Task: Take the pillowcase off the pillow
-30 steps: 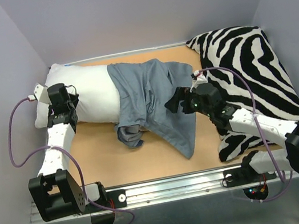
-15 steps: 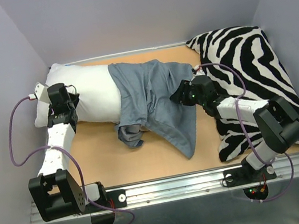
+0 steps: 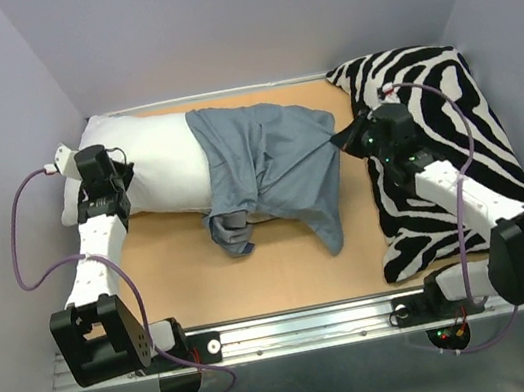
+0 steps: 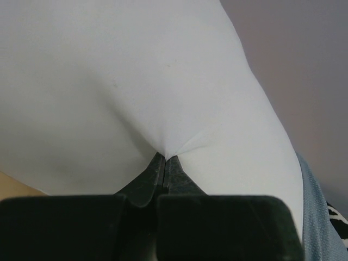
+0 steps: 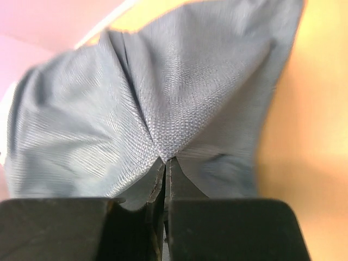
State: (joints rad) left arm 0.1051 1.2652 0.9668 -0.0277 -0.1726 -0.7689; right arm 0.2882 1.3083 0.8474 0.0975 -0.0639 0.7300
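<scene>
Right claw [image 5: 166,160] pinches pillowcase [image 3: 266,160], left claw [image 4: 165,157] pinches pillow [image 3: 155,164], above tan tabletop [image 3: 276,275] between lilac walls [image 3: 241,17].

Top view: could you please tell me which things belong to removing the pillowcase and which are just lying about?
Job: pillowcase, pillow, left claw shut on the pillow, right claw shut on the pillowcase.
Lying about: zebra cushion.

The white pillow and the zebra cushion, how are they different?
The pillow is plain white; the zebra cushion has black-and-white stripes. One end of the pillow sits inside the blue-grey pillowcase; the zebra cushion is bare. The left gripper pinches the pillow; nothing grips the zebra cushion. Both are big, soft and lie on the table.
</scene>
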